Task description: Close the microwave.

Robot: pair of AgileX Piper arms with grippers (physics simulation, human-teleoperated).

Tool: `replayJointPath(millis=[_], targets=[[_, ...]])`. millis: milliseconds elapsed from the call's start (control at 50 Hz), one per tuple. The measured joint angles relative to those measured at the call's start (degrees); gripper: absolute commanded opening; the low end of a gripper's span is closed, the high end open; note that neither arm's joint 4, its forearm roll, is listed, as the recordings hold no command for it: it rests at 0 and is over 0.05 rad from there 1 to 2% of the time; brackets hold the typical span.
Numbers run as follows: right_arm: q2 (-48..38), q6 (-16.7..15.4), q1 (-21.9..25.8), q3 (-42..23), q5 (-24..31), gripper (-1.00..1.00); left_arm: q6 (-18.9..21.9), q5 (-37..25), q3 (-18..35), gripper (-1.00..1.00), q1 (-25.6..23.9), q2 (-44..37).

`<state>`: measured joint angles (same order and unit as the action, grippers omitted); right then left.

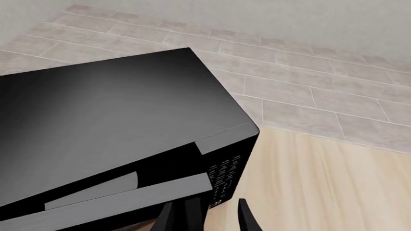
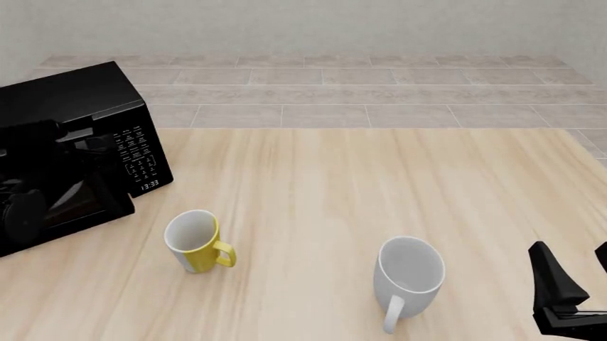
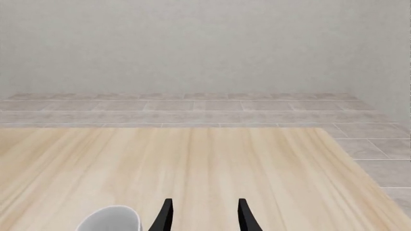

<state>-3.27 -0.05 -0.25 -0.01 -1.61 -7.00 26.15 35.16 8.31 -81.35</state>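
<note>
Mugs, yellow (image 2: 197, 241) and white (image 2: 408, 277), stand empty beside the microwave (image 2: 85, 142); both arms' fingers (image 3: 243, 214) apart

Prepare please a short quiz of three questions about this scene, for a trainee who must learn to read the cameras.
1. True or false: the right gripper is holding the white mug.
2. Which thing stands nearest to the microwave in the front view? A) the white mug B) the yellow mug C) the right gripper
3. Fill in: the microwave's keypad is on the side of its front that faces the ____ of the table.

Key
1. False: its fingers are apart and nothing is between them; the mug stands to its left.
2. B.
3. Middle: the keypad is on the right part of the front, the dark door on the left part.
</note>
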Motion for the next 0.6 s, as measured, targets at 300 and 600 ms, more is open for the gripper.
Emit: replayJointPath(millis=[300, 600], targets=[[0.5, 0.1, -0.1, 0.0, 0.6, 1.0, -1.5, -2.4, 4.5, 1.0, 1.2, -3.2], [0.9, 0.2, -0.2, 0.0, 0.9, 1.0, -3.3, -4.1, 8.3, 1.0, 2.8, -6.0]])
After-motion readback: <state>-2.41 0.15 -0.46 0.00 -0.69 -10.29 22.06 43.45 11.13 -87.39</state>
